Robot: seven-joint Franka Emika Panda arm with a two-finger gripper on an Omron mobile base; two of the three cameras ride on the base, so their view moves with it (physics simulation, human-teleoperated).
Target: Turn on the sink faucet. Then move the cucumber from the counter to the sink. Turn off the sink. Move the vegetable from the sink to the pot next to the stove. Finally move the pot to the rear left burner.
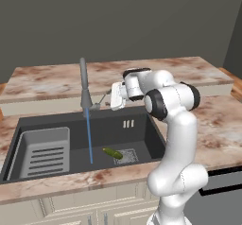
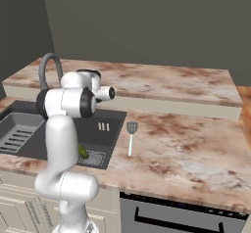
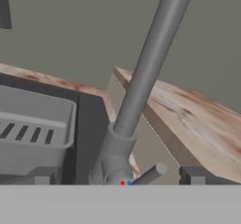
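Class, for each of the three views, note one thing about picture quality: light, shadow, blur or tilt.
Left base view: flat, even light, the cucumber sharp on the sink floor. Right base view: the spatula casts only a faint shadow. Hand view: soft and rolled, so the sink faucet leans across the frame.

Sink faucet (image 1: 84,84) running, thin blue stream falling into sink (image 1: 142,134). Cucumber (image 1: 112,153) lying by drain grate (image 1: 126,156). Open gripper (image 1: 111,99) just beside faucet lever (image 1: 100,102).

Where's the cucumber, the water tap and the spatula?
cucumber (image 1: 112,152), left base view, middle of its green body.
sink faucet (image 1: 84,84), left base view, upright spout.
spatula (image 2: 132,128), right base view, slotted head.
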